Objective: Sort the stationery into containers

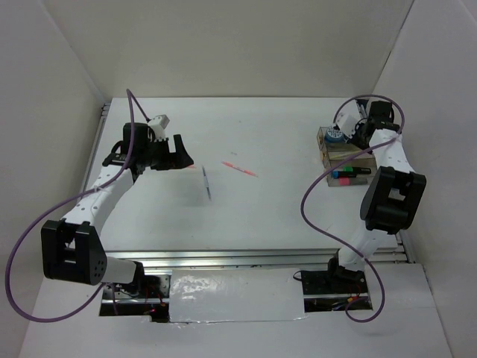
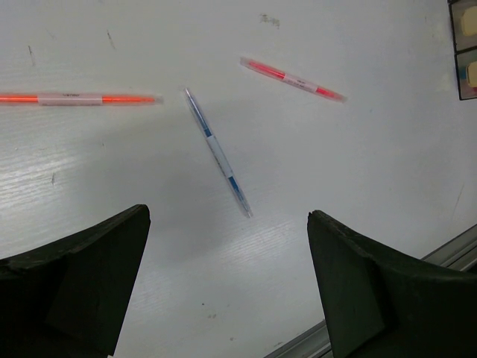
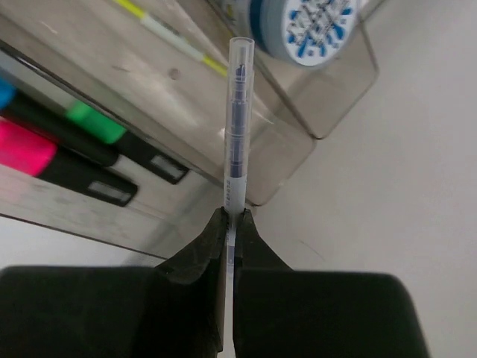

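On the left we saw the left gripper [image 1: 185, 156] hanging above the white table [image 1: 283, 216], its jaws spread wide with nothing between them. Just to its right a loose pen [image 1: 206, 181], thin and silver with blue inside, lay flat on the table. In the left wrist view it sat ahead of the gap between the two black fingers [image 2: 89, 276] and touched neither. Near it lay two thin sticks, the first orange stick [image 2: 78, 98] and the second orange stick [image 2: 292, 78], both flat on the table, apart from the pen and from each other.

Further right, towards the far right corner of the table, stood the clear organiser tray [image 1: 339, 156] with its three oblong compartments. We found a blue-white tape roll [image 3: 313, 26] in the far compartment and a yellow stick [image 3: 168, 37] lying in the middle one. The highlighters [image 3: 82, 179], with pink, green and blue caps, lay side by side in the near one.

Over the tray was the right gripper [image 3: 231, 216], its jaws pressed together on the held pen [image 3: 238, 112], pinching it near its middle. That pen stuck out straight ahead of the fingertips, crossing above the wall of the middle compartment, its front end towards the tape roll. We could not tell whether it touched the tray
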You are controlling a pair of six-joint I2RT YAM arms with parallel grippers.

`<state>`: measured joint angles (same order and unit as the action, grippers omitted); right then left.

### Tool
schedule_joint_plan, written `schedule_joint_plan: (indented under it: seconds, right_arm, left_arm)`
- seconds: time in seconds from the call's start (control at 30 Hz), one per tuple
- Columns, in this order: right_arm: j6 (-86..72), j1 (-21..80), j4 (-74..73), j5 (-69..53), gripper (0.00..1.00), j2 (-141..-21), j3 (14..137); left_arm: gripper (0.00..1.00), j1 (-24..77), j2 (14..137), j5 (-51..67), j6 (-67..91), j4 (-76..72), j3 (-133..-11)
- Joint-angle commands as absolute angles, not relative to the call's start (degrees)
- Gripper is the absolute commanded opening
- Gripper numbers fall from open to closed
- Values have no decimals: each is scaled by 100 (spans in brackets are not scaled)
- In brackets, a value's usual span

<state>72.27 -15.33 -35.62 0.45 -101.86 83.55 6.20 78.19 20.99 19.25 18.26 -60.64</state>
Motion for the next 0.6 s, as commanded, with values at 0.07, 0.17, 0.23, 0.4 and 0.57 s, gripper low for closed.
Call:
schedule_joint_plan:
  seconds: [0.07,0.17,0.23,0.4,0.57]
  right_arm:
    - [8594,-1696,-2883,-535,0,-9958,8236]
    - [9095,-1784,-2752,-808,0,-9932,8078]
    - [9298,-1793,-2672,-879,0,-9932,7946]
    - [9712,-1740,-2672,-914,0,-10028,7840]
    - [10028,-1679,-2523,-774,0,-10178,7743]
  left_arm:
    - [99,642,7673,2241,1819,1468,-5994]
    - [99,633,7717,2232,1846,1468,-6012]
    - [99,633,7743,2232,1846,1468,-6021]
    - [99,642,7778,2189,1846,1503,-6055]
    - [99,633,7813,2180,1828,1547,-6100]
